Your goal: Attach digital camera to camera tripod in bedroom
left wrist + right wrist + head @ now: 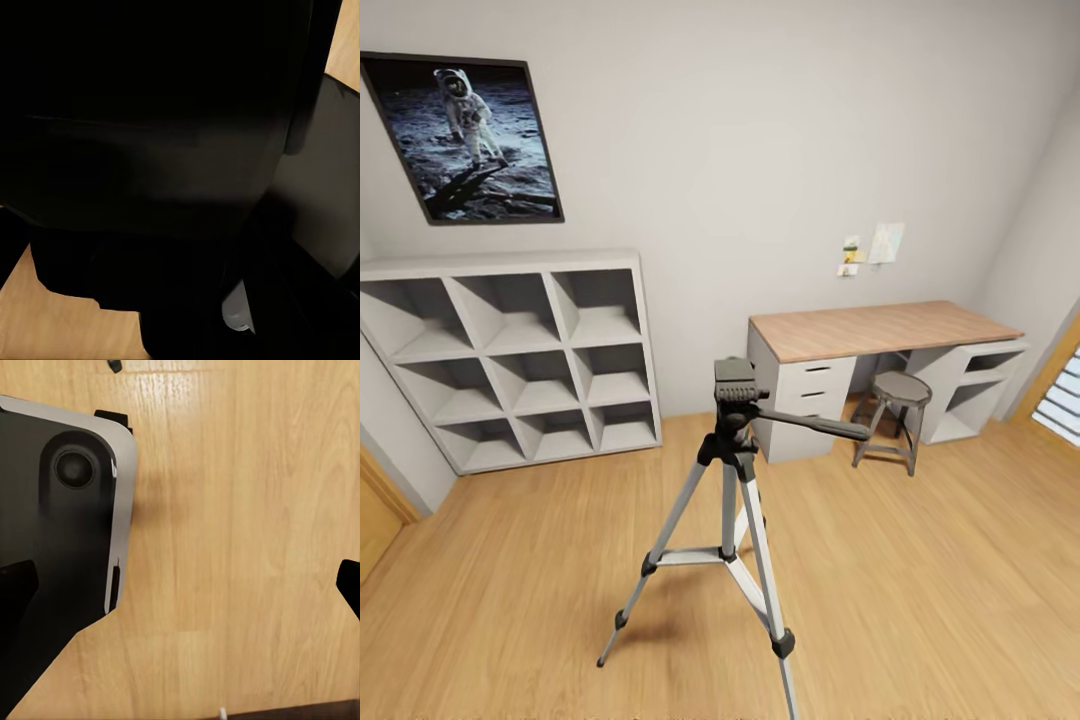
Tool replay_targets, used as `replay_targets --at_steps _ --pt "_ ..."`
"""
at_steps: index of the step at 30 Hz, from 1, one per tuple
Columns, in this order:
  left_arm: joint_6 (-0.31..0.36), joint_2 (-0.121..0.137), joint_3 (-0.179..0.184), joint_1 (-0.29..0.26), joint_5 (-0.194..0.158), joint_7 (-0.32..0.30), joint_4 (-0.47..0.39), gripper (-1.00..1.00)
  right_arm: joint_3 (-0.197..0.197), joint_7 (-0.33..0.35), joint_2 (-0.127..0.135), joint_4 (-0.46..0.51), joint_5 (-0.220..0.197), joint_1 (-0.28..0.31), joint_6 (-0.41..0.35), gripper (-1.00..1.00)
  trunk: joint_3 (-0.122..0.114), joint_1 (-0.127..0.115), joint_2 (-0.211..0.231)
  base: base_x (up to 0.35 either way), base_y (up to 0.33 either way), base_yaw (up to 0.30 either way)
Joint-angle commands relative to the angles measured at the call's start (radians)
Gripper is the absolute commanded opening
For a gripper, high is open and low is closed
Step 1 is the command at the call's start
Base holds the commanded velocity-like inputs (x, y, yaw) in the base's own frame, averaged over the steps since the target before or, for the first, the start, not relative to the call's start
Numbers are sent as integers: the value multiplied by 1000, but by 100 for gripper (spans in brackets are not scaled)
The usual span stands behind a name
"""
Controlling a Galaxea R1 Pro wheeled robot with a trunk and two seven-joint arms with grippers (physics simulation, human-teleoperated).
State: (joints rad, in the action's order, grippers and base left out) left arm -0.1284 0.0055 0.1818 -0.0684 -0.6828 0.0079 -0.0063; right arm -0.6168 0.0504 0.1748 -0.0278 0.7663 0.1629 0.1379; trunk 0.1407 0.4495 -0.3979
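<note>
Head view: the camera tripod (732,480) is seen standing on the wood floor (920,590) of the bedroom, its head bare, near the tabletop (880,328). The digital camera fills the left wrist view. A leg could be clipped and the stand toppled if the base is driven closer. Right wrist view: jaws are held wide above floor; the left jaws' state cannot be told.

Black robot base (60,532) over plank floor (240,547)
</note>
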Motion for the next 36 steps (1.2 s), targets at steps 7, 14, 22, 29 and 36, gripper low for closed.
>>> replay_targets --at_steps 7,14,22,29,36 --pt "-2 0 8 -1 -6 0 0 -100 -7 1 0 -3 4 1 5 100 13 0 -2 0 0 0" --pt "-2 0 8 -1 -6 0 0 -100 -7 0 0 -2 4 1 6 100 24 0 -2 0 0 0" --pt "-1 0 3 -1 -17 1 0 -100 -8 -1 0 -1 -2 1 6 100 37 0 -2 0 0 0" --pt "0 12 4 -1 -21 -8 2 -100 -7 -1 0 -1 -2 1 6 100 48 0 -2 0 0 0" --pt "-2 15 4 -1 -21 -1 3 -100 -7 -1 0 -2 -2 1 6 100 60 0 -2 0 0 0"
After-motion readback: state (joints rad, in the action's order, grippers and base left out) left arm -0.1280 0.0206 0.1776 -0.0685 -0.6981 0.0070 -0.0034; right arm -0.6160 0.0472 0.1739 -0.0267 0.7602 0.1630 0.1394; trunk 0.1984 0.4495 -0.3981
